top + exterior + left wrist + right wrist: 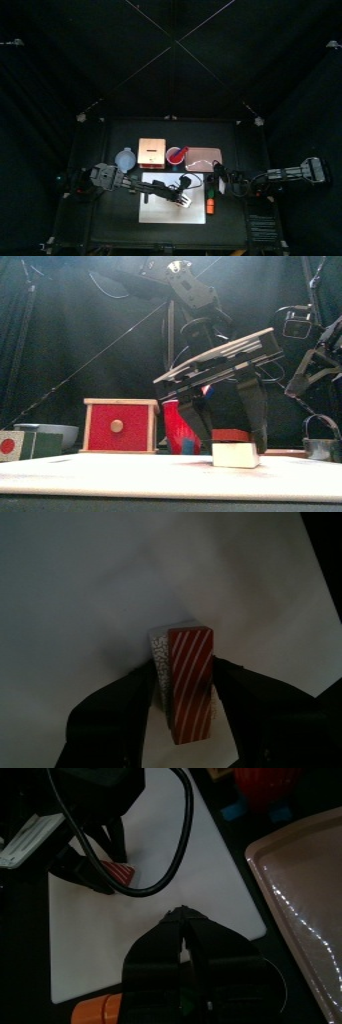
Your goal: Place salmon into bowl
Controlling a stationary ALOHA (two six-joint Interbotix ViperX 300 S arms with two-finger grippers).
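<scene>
A: In the front view the salmon shows plainly between the left gripper's fingers; a red strip shows above the white block beneath it.

B: And the red cup (175, 428)?

A: Behind the salmon, largely covered by the same jaws. The bowl (124, 159), seen from above, is too small to show what it holds.

B: In the right wrist view?

A: The orange stick (100, 1009) is cut off by the edge, and so is the pinkish tray (305, 888).

Top view looked straight down from high up, table (174, 175) small, front view sat level at its edge, close, wrist views looked past own jaws, near the white mat (80, 602), shared by all four.
</scene>
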